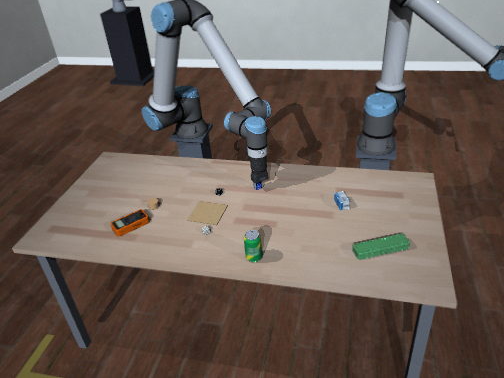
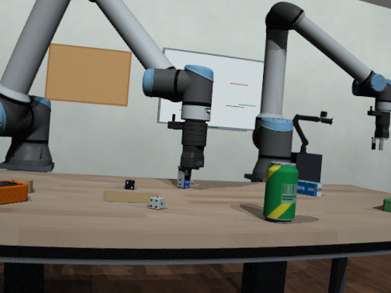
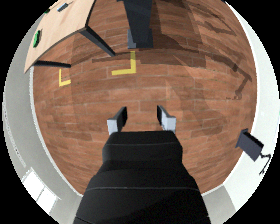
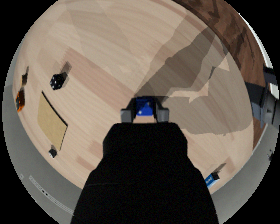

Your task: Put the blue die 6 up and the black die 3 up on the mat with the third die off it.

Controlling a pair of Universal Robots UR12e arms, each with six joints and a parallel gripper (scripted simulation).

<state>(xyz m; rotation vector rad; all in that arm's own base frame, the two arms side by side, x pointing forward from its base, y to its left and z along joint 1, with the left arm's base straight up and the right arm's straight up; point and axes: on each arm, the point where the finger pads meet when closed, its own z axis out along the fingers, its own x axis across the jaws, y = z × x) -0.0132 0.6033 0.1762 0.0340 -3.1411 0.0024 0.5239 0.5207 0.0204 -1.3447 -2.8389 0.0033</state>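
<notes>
Dim room, hard shadows, wrist views fisheye-curved.

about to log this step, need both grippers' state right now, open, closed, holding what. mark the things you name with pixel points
left gripper (image 2: 377,144) (image 3: 142,114): open, holding nothing
right gripper (image 1: 258,184) (image 2: 185,181) (image 4: 144,104): fingers either side of the blue die (image 1: 258,187) (image 2: 187,184) (image 4: 145,106), whether gripping it can't be told
</notes>
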